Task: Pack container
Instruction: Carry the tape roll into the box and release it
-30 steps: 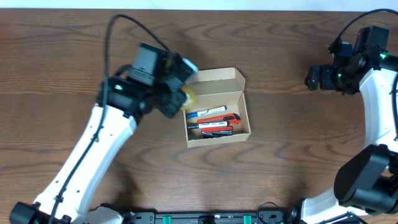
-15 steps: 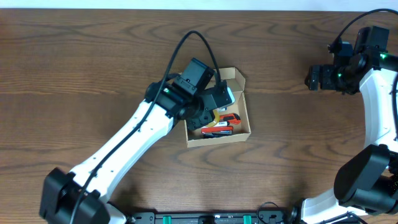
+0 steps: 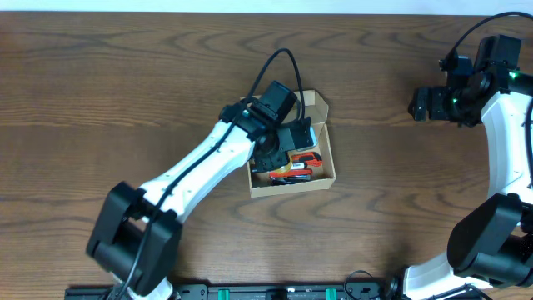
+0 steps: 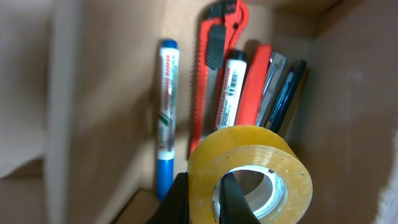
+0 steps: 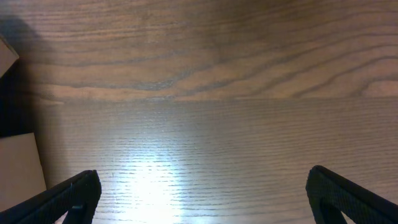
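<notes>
While the left gripper pinches the wall of the roll of tape, with one finger inside the core and one outside, the roll hangs inside the mouth of the open container. The container sits near the middle of the table, with its flap lid folded back on the far side. Whether the roll touches anything beneath it cannot be told from either view.

Likely faults from this position:

- **Poor seating.** A blue marker, a red utility knife and several other pens lie side by side on the container floor. In the wrist view the roll hangs over these items, not over the bare cardboard beside the marker. If released here, it probably lands on them, tilts, and may stand above the rim, which would block the lid.
- **Rolling.** The roll is held roughly flat, at a tilt. If dropped in that attitude, it may roll or bounce.
- **Snagging.** The finger inside the core can drag the roll back up as the arm lifts if the jaws part too little.
- **Container shift.** The cardboard looks light, so contact between the wrist and a side wall could push or tip it. The right gripper is spread wide over bare table, well apart from the container, and gives it no bracing.
</notes>
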Robot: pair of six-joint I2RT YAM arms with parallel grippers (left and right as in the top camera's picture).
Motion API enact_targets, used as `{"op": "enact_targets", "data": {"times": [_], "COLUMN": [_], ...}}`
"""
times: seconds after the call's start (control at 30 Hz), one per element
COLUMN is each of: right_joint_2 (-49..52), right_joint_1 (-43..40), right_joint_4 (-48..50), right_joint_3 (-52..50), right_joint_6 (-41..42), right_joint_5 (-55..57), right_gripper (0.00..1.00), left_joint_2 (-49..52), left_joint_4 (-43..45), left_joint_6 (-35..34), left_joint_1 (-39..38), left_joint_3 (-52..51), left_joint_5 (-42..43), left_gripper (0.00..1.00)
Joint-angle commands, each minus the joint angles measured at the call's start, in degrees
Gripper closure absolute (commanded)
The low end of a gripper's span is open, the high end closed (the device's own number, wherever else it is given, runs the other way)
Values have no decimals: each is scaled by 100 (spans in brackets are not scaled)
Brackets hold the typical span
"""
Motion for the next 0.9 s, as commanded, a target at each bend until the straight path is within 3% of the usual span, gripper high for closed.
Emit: {"op": "enact_targets", "data": {"times": [0.0,0.27,0.33,0.43,0.47,0.5,0.53,0.87], "right_joint_2": [7,7,7,7,7,7,7,7], "right_joint_1": [-37,-37,-37,-37,-37,-37,-37,-37], "right_joint_4": [-7,-26,-24,-22,-20,-17,-17,0], "right_joint_3": [-17,-17,-17,-17,-17,-17,-17,-17], "right_joint_6": [63,63,61,61,63,61,61,61], "right_joint_5": [13,13,13,13,13,13,13,13], "right_gripper": [1,1,1,1,1,1,1,1], "left_joint_2": [313,811,866,859,850,846,841,531], "left_joint_4": [-4,-24,-63,-94,-87,-92,-94,-546], "left_joint_6": [35,-164,-243,-258,-291,-330,-387,-459], "left_joint_1": [0,7,7,7,7,4,4,4], "left_joint_3": [118,116,116,118,122,136,153,907], "left_joint_5": [50,0,-39,-44,-61,-101,-195,-765], "left_gripper": [94,89,72,68,56,34,29,27]}}
